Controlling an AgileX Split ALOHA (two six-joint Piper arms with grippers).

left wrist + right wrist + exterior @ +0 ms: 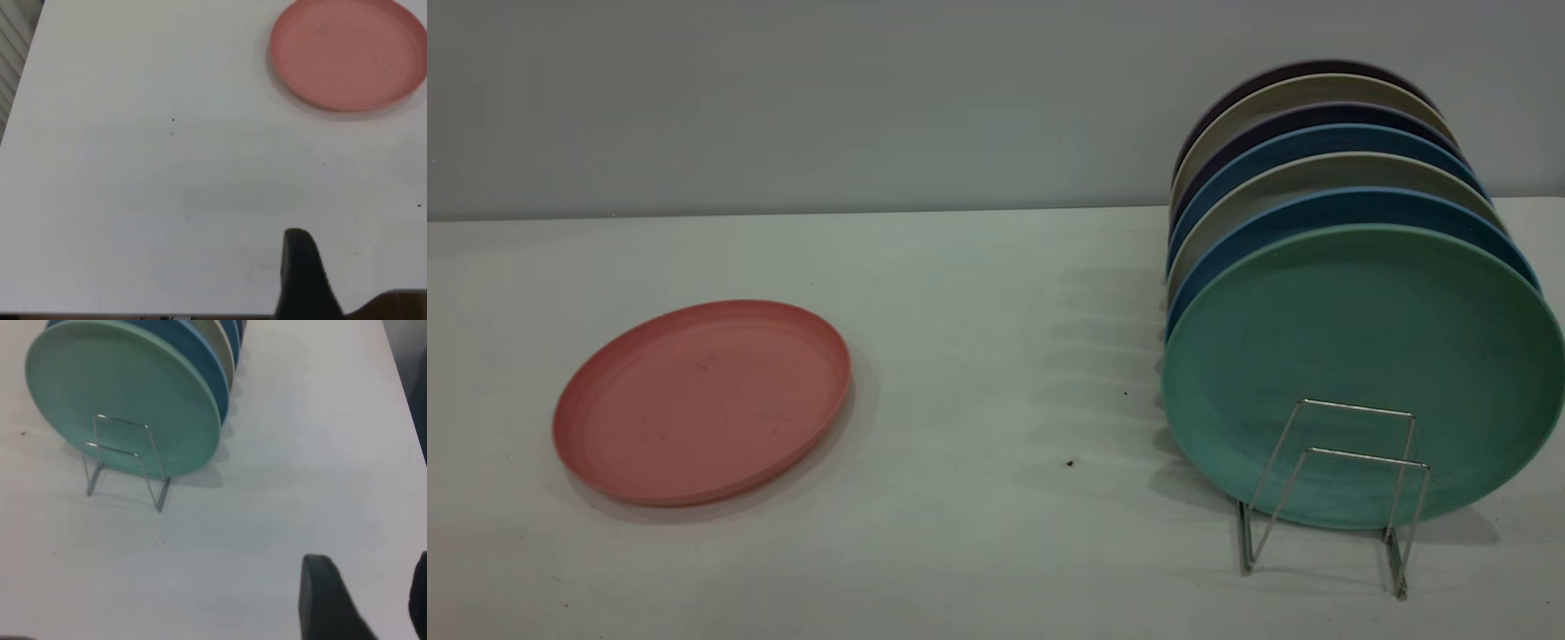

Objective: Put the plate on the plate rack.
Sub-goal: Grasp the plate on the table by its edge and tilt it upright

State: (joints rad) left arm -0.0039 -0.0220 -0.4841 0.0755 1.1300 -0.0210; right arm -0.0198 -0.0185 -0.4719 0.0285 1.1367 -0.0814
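The salmon-pink plate (pixel 703 400) lies flat on the white table at the left; it also shows in the left wrist view (pixel 347 53). The silver wire plate rack (pixel 1358 409) stands at the right and holds several upright plates; two empty loops stand in front of the teal-green plate (pixel 1360 338). The rack also shows in the right wrist view (pixel 122 421). My left gripper (pixel 363 263) hovers over bare table, well apart from the pink plate, open and empty. My right gripper (pixel 367 577) hovers beside the rack, open and empty. Neither arm shows in the exterior view.
Behind the teal plate stand blue (pixel 1343 209), beige and dark plates, leaning in a row. The table edge (pixel 20 87) runs along one side in the left wrist view. Bare table lies between the pink plate and the rack.
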